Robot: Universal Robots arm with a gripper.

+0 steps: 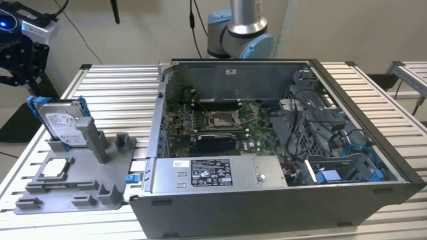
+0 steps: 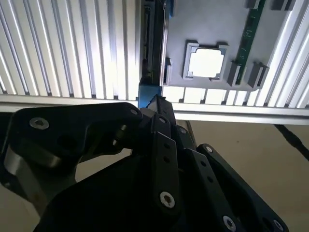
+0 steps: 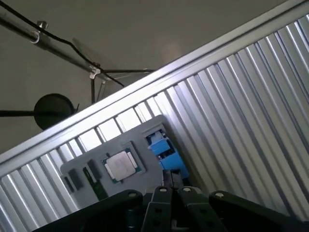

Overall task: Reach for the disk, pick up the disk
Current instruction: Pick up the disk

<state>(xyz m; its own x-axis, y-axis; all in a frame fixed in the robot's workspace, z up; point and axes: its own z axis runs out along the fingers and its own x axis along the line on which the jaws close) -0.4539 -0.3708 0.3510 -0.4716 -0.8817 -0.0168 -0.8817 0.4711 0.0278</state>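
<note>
Currently, the disk (image 1: pixel 63 122) stands upright in the grey holder (image 1: pixel 73 185) near the worktop (image 1: pixel 120 90) edge on the exterior view's left. The end effector (image 1: pixel 20 62) hangs above it, holding nothing; it is closed.

1. Arm (image 1: pixel 247 12): silver-grey metal tube.
2. Joint (image 1: pixel 240 45): rounded housing with pale blue caps.
3. Cable (image 1: pixel 194 25): thin, black, running alongside the tube.
4. Gripper (image 2: pixel 153 102): matt black, built of flat hinged link bars.
5. Screws (image 2: pixel 166 198): silver heads at the link pivots.
6. Wrist module (image 1: pixel 35 27): grey-white box with a blue light.
</note>
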